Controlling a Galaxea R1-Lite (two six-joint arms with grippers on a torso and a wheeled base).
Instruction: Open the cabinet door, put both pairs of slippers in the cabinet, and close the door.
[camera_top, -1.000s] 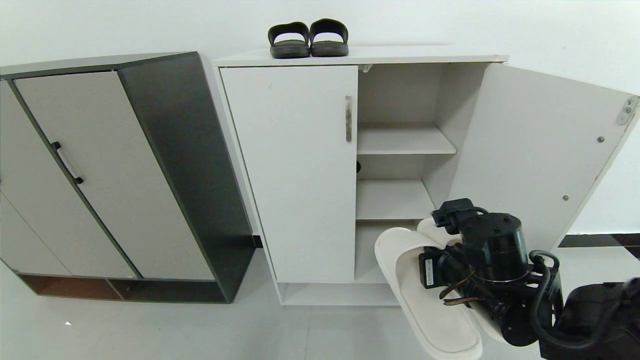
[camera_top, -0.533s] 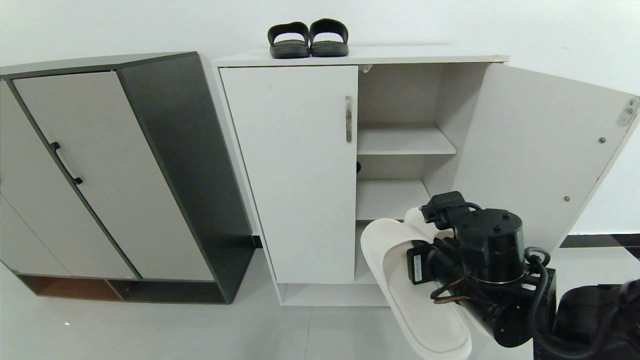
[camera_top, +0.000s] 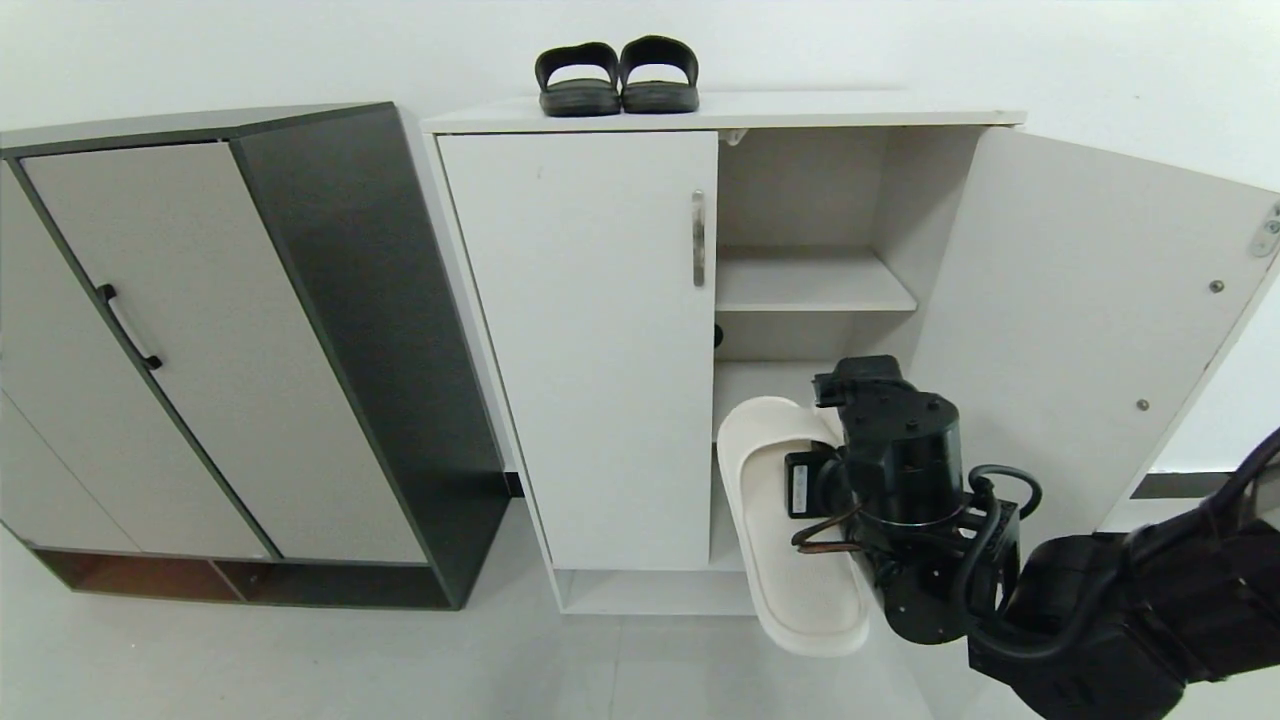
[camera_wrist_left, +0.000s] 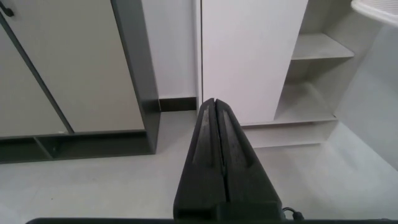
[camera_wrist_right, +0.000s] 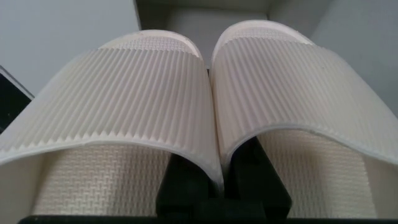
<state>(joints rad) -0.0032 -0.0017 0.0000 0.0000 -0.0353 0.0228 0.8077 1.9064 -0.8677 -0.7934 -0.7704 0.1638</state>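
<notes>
Now my right gripper (camera_wrist_right: 221, 183) is clamped on the white slippers (camera_top: 790, 520), its fingers pinching the two straps together where they meet. The pair hangs just in front of the white cabinet's (camera_top: 580, 350) open right side, below its upper shelf (camera_top: 810, 280). The right door (camera_top: 1080, 300) stands swung wide; the left door (camera_top: 590, 400) is shut. Black slippers (camera_top: 616, 77) sit side by side on the cabinet top, against the white wall (camera_top: 250, 50). A grey cabinet (camera_top: 200, 340) stands just beside it on the pale tiled floor (camera_top: 300, 660). My left gripper (camera_wrist_left: 215, 106) is pressed closed, holding nothing, above that floor.
</notes>
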